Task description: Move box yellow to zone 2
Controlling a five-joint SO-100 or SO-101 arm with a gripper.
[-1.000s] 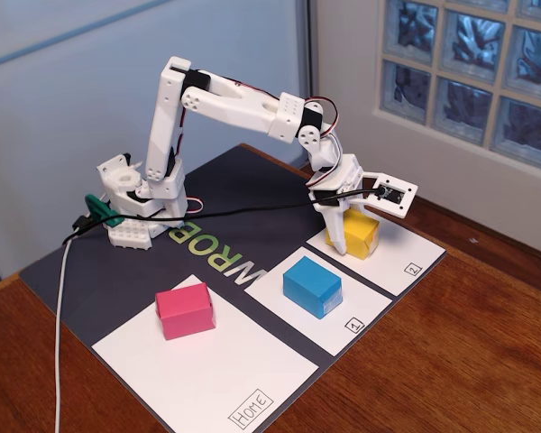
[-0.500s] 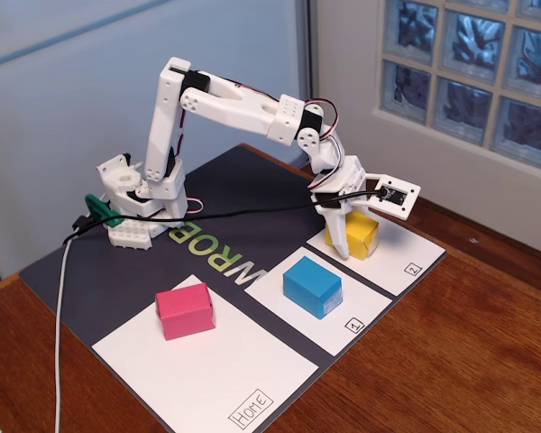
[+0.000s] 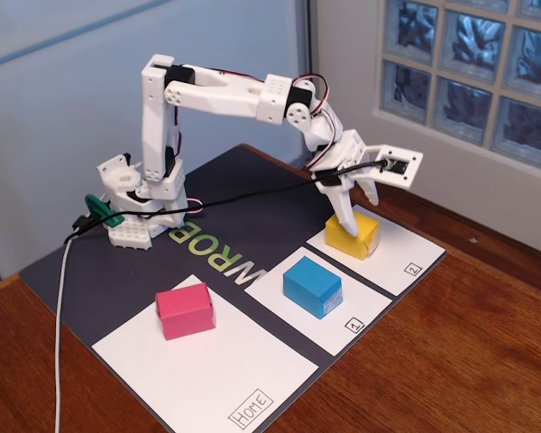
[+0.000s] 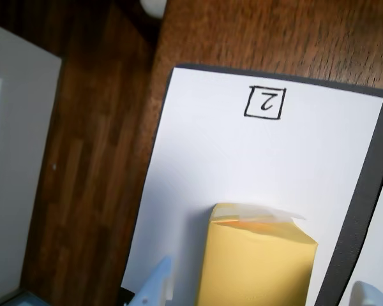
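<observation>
The yellow box (image 3: 352, 234) lies flat on the white zone 2 sheet (image 3: 392, 257), at the end away from the boxed "2" (image 3: 412, 268). In the wrist view the box (image 4: 258, 268) sits low on the sheet (image 4: 242, 159), with the "2" (image 4: 265, 103) above it. My gripper (image 3: 361, 214) hangs just over the box and is open. In the wrist view the gripper (image 4: 265, 290) straddles the box, with a white finger (image 4: 158, 284) left of it and another at the right edge. There is a gap on each side.
A blue block (image 3: 312, 286) sits on the sheet marked "1" (image 3: 352, 316). A pink block (image 3: 185, 309) sits on the "Home" sheet (image 3: 216, 370). All sheets lie on a dark mat (image 3: 252, 198) on a wooden table. The arm base (image 3: 140, 207) and cables are at the back left.
</observation>
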